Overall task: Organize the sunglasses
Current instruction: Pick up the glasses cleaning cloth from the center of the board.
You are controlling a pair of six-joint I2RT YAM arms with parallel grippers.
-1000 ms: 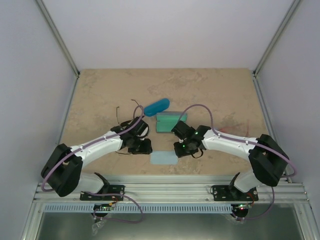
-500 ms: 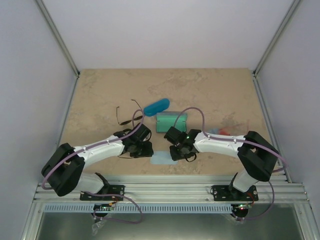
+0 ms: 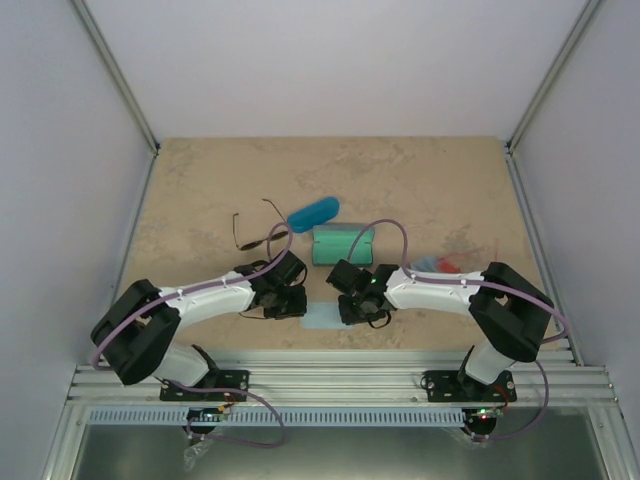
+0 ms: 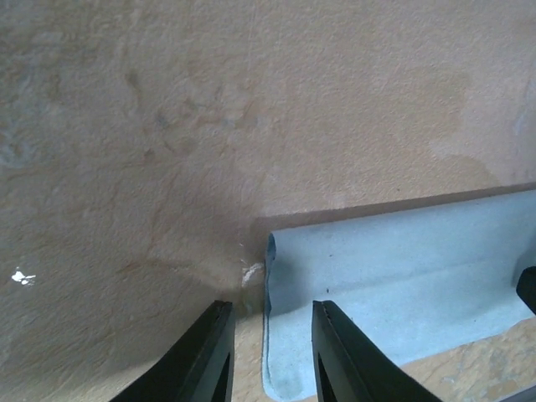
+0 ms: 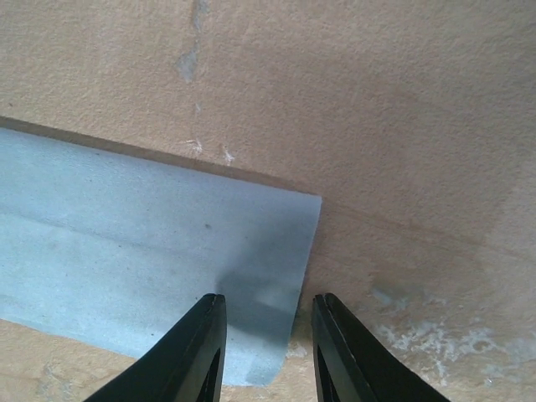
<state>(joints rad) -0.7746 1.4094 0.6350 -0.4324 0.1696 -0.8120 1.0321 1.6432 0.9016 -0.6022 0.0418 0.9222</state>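
The wire-framed sunglasses (image 3: pixel 250 232) lie at the back left of the table, behind my left arm. The red-orange sunglasses (image 3: pixel 452 263) lie to the right, partly hidden by my right arm. My left gripper (image 3: pixel 287 302) is open and low over the left edge of a light blue cloth (image 3: pixel 322 320). In the left wrist view that gripper (image 4: pixel 272 360) straddles the cloth's curled edge (image 4: pixel 270 276). My right gripper (image 3: pixel 355 306) is open over the cloth's right edge. In the right wrist view that gripper (image 5: pixel 264 352) straddles the cloth's corner (image 5: pixel 285 285). Neither gripper holds anything.
A glossy blue oval case (image 3: pixel 313 212) and a teal rectangular case (image 3: pixel 342 244) lie behind the grippers at mid-table. A second light blue cloth (image 3: pixel 425 263) peeks out by the red-orange pair. The table's near edge lies just in front of the cloth.
Both grippers have drawn back from the cases toward the near edge and closed in on the two ends of the cloth. The wire-framed sunglasses now lie uncovered.
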